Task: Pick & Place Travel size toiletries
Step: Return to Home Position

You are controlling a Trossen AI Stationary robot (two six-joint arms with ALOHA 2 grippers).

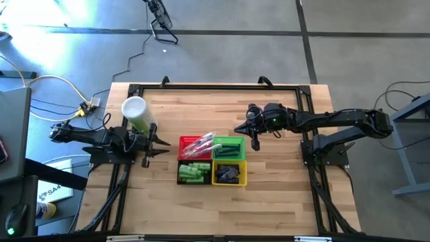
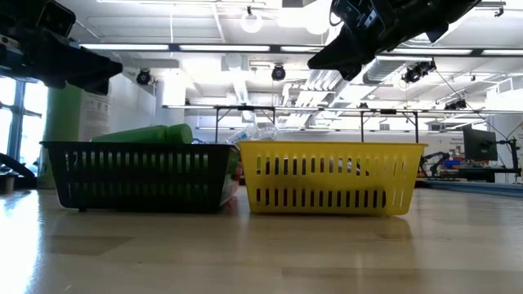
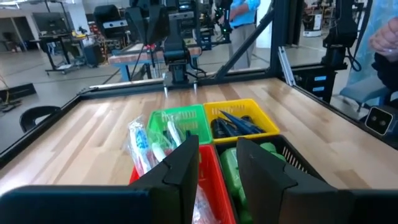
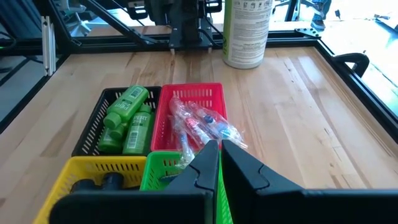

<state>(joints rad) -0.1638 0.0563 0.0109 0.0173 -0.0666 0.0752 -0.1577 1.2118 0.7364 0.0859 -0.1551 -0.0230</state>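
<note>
Four small baskets stand together mid-table. The black basket (image 1: 180,179) holds bright green mini bottles (image 4: 127,118). Dark tubes (image 3: 233,122) lie in the yellow basket (image 1: 229,181). Clear-wrapped toothbrush sticks (image 4: 199,124) lie in the red basket (image 1: 183,152), some reaching over the green basket (image 1: 236,143). My left gripper (image 3: 217,142) hovers level at the baskets' left, open with nothing between its fingers. My right gripper (image 4: 219,144) hangs above the green basket's right side, tipped slightly down, shut and empty.
A white-and-green round canister (image 1: 136,113) stands upright at the far left, just beyond my left gripper. Bare wood lies along the near edge and the far right. Beyond the table, a person in blue (image 3: 242,12) and a hand (image 3: 385,37) show.
</note>
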